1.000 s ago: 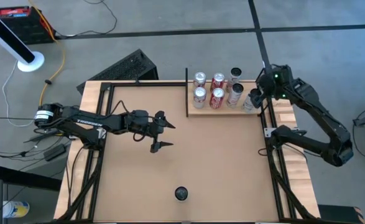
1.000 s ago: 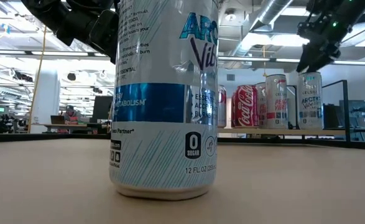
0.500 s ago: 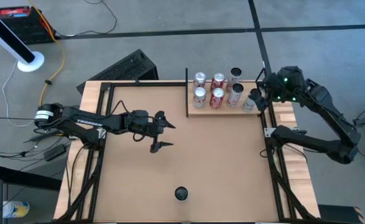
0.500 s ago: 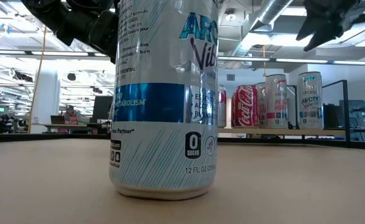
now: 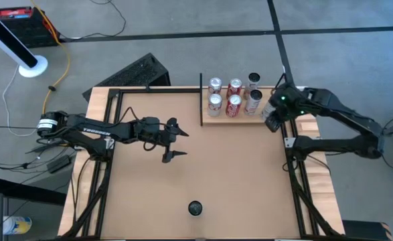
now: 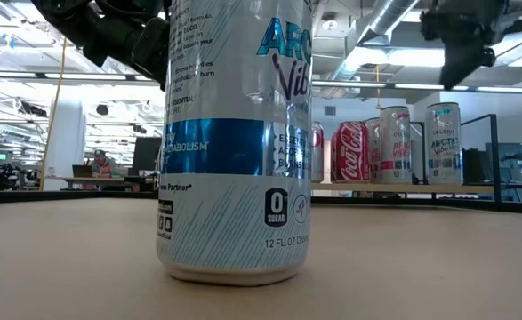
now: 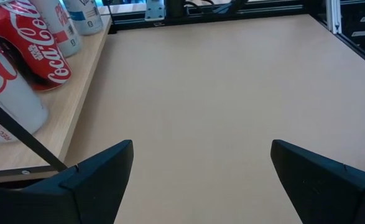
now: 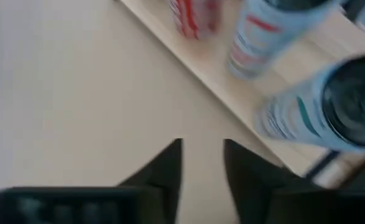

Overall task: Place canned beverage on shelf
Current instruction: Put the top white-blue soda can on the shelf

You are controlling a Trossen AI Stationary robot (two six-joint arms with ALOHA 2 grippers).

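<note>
A white-and-blue beverage can [image 5: 195, 208] stands upright on the tabletop near the near edge and fills the low view [image 6: 234, 142]. The light-wood shelf [image 5: 217, 120] lies at the far right of the table and carries several upright cans [image 5: 234, 100]. My right gripper [image 5: 271, 120] hovers above the shelf's right end, next to a white-and-blue can [image 8: 331, 106]. Its fingers [image 8: 202, 146] are a narrow gap apart with nothing between them. My left gripper [image 5: 185, 145] is open and empty over the table's left middle, pointing toward the shelf [image 7: 76, 106].
A black metal rod [image 5: 201, 99] stands at the shelf's left end. Black frame rails [image 5: 295, 181] run along the table's sides. Bare tabletop [image 5: 229, 167] lies between the lone can and the shelf.
My right gripper by the white-and-blue can at the shelf's right end has swung a little toward the table's near edge. That can stays upright on the shelf.
</note>
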